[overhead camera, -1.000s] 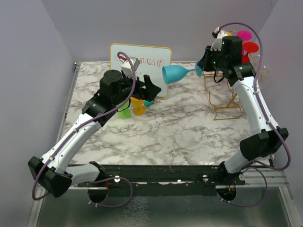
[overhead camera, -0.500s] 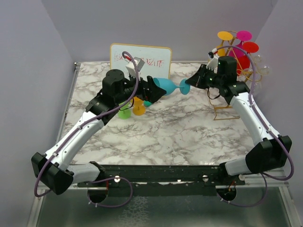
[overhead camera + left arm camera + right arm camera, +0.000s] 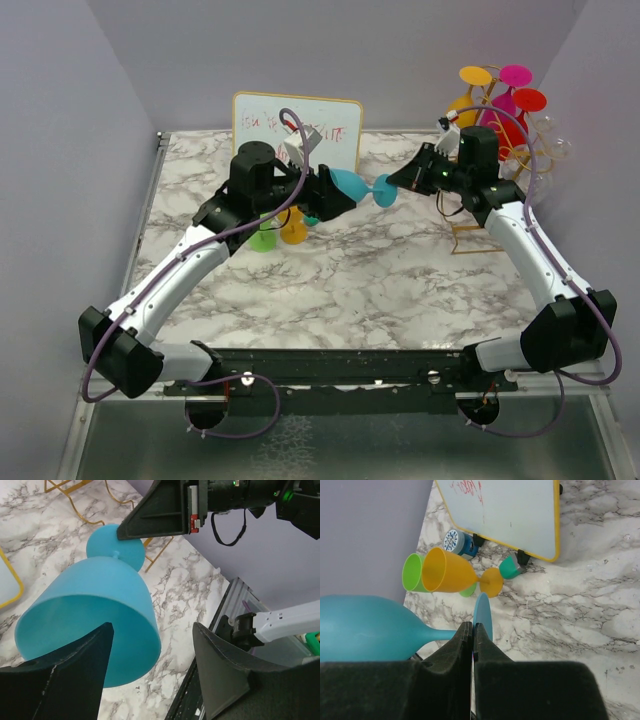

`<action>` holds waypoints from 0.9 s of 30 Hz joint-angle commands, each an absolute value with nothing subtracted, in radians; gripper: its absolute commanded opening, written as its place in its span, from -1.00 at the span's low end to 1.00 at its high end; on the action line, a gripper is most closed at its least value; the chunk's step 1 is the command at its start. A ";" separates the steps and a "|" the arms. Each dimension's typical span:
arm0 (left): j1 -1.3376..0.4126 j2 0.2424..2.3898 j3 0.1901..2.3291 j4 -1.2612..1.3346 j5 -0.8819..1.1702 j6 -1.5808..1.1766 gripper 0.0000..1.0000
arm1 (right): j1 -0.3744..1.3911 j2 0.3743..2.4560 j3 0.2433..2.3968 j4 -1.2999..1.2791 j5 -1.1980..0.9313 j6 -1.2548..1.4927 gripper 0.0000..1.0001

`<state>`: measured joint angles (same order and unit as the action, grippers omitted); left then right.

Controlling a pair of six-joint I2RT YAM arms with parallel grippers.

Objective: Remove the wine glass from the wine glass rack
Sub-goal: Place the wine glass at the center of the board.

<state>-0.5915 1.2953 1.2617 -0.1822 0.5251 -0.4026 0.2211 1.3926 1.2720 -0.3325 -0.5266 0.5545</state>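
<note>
At 12 o'clock over the table [image 3: 400, 290], past its middle, the blue wine glass [image 3: 347, 183] lies on its side in the air between both arms, clear of the marble. It is off the wine glass rack [image 3: 482, 230], which stands well apart at 2 o'clock.

Right gripper [image 3: 397, 184]: clenched on the glass's round foot [image 3: 483, 612]. The wrist view shows the thin disc edge-on, pinched between the two black fingers [image 3: 445, 660], with the stem and bowl running off toward 9 o'clock.

Left gripper [image 3: 330, 192]: spread wide — one finger [image 3: 65, 680] at the rim of the bowl, the other [image 3: 225, 670] apart from it. The bowl's mouth faces this wrist camera. I cannot tell whether the near finger touches the rim.

Rack: yellow [image 3: 475, 75], pink [image 3: 515, 73] and red [image 3: 529, 99] glass feet show at its top; a clear glass [image 3: 558, 148] hangs on its 3 o'clock side.

At 11 o'clock — a yellow-framed whiteboard [image 3: 270, 120] stands upright. Just in front of it an orange glass [image 3: 447, 570] and a green glass [image 3: 412, 572] stand on the marble, touching side by side.
</note>
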 commanded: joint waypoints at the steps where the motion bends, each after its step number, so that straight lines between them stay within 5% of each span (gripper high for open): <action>1: -0.594 1.301 1.320 -0.262 0.599 -0.334 0.30 | 0.224 1.370 1.263 -0.296 -0.592 0.577 -0.99; 12: -0.594 1.350 1.388 -0.363 0.605 -0.274 -0.23 | 0.224 1.375 1.246 -0.300 -0.629 0.590 -0.99; 15: -0.594 1.364 1.409 -0.390 0.602 -0.259 -0.76 | 0.224 1.370 1.241 -0.302 -0.630 0.588 -0.99; 19: -0.594 1.381 1.434 -0.422 0.583 -0.242 -1.00 | 0.224 1.366 1.239 -0.318 -0.631 0.595 -0.82; 27: -0.594 1.395 1.458 -0.434 0.598 -0.232 -1.00 | 0.224 1.354 1.222 -0.314 -0.652 0.603 -0.67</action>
